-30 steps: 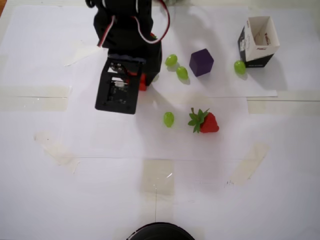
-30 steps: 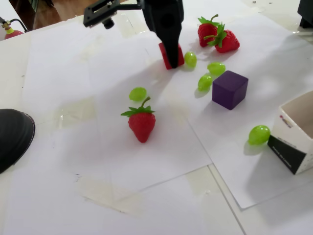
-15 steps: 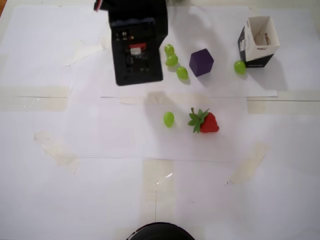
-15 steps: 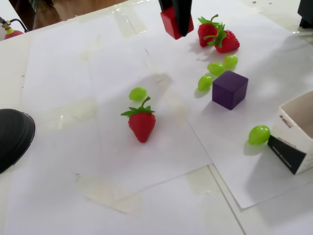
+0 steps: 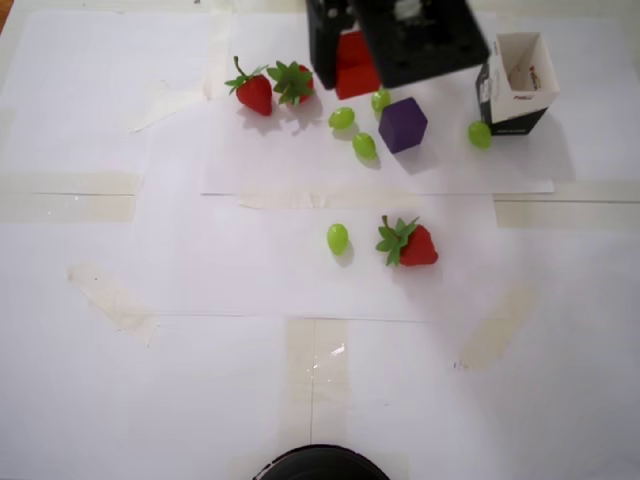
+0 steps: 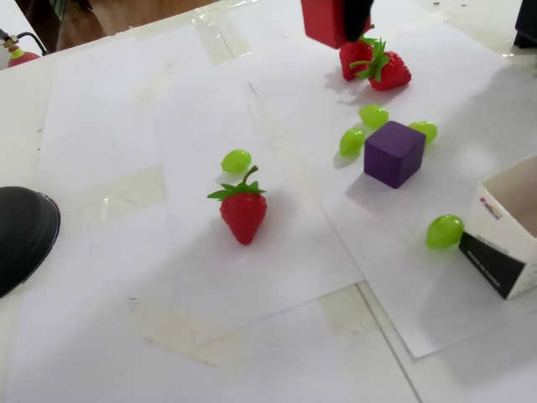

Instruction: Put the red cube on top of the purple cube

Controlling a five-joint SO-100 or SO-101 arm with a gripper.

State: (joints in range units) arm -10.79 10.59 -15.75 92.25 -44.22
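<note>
White paper sheets, taped down with clear strips, cover your table [image 5: 150, 400] in both views.

Your red cube [image 5: 356, 66] is off the paper, held up in the air at the top of the overhead view and the top edge of the fixed view [image 6: 325, 21]. The end effector [image 6: 352, 17] has it clamped: a dark finger [image 6: 357, 15] lies against the cube's right face in the fixed view, and the other finger is out of sight there. From above, the arm's black housing [image 5: 415, 38] covers the cube's right side.

Your purple cube [image 5: 403, 124] sits flat on the paper, at about 5 o'clock from the red cube in the overhead view and apart from it. In the fixed view [image 6: 394, 153] it stands well below the raised cube.

Around the purple cube you have five green grapes. From above: one [image 5: 381, 99] near its upper left corner, one [image 5: 342, 118] farther at 9 o'clock, one [image 5: 364, 146] at 8 o'clock, one [image 5: 480, 134] at 3 o'clock beside the box, and one [image 5: 338, 238] lower down.

You have three strawberries: two [image 5: 254, 92] [image 5: 293, 82] side by side at 9 o'clock from the red cube, and one [image 5: 410, 244] at 6 o'clock from the purple cube, just right of the low grape.

At 2 o'clock from the purple cube stands an open black-and-white paper box [image 5: 515, 85]; its printing is too small to read.

At the bottom edge, a dark round object [image 5: 320, 464] pokes into the overhead view.
</note>
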